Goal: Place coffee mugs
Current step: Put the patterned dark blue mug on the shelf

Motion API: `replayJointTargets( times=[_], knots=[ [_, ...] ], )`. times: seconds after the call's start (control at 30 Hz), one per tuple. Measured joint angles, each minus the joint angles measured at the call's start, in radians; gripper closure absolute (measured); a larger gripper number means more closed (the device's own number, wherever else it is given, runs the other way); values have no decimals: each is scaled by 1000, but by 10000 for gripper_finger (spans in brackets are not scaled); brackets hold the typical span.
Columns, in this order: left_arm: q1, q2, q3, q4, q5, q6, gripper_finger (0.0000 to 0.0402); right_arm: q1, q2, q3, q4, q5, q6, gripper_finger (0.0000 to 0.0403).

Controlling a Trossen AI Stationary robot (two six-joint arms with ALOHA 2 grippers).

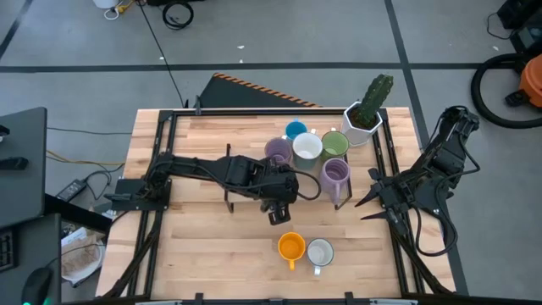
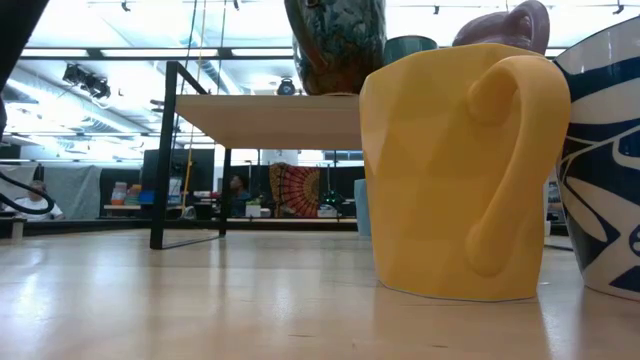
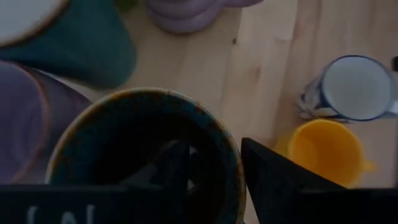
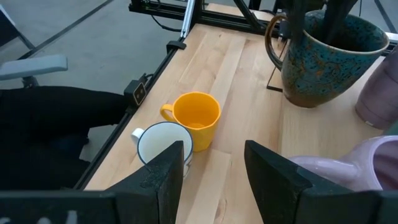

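Note:
My left gripper (image 1: 279,206) reaches over the table's middle, part open at the rim of the dark brown-black mug (image 4: 323,56), which stands on the raised wooden shelf in the low view (image 2: 335,45). The orange mug (image 1: 290,246) and a white mug with blue pattern (image 1: 320,252) stand side by side near the table's near edge. Blue (image 1: 295,130), white (image 1: 306,148), green (image 1: 334,144) and two lavender mugs (image 1: 278,152) (image 1: 336,174) stand clustered toward the far edge. My right gripper (image 4: 214,162) waits open at the table's right side (image 1: 368,199). My left gripper is part open around the dark mug's rim (image 3: 233,158), one finger (image 3: 168,168) inside the cup and the other finger (image 3: 273,180) outside the wall. The fingers come from above, pointing down. The mug stands upright on the shelf, its handle (image 4: 272,37) free.
A white hexagonal pot with a cactus (image 1: 364,119) stands at the far right corner beside the green mug. Black frame rails (image 1: 161,161) run along the table's left and right sides. Bare wood (image 1: 212,246) lies left of the orange mug.

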Motion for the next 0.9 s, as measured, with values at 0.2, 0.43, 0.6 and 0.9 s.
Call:
replayJointTargets(
  times=[0.2,0.43,0.6,0.9],
  knots=[
    [-22,-7,0,27,-91,60,249,0,0,0,0,0,0,227],
    [-52,-48,0,126,-117,115,249,0,0,0,0,0,0,227],
    [-80,-100,1,81,-103,11,249,0,0,0,-1,-6,3,227],
    [-149,-118,-1,-306,-89,-261,249,0,0,0,0,-6,3,227]
  ],
)
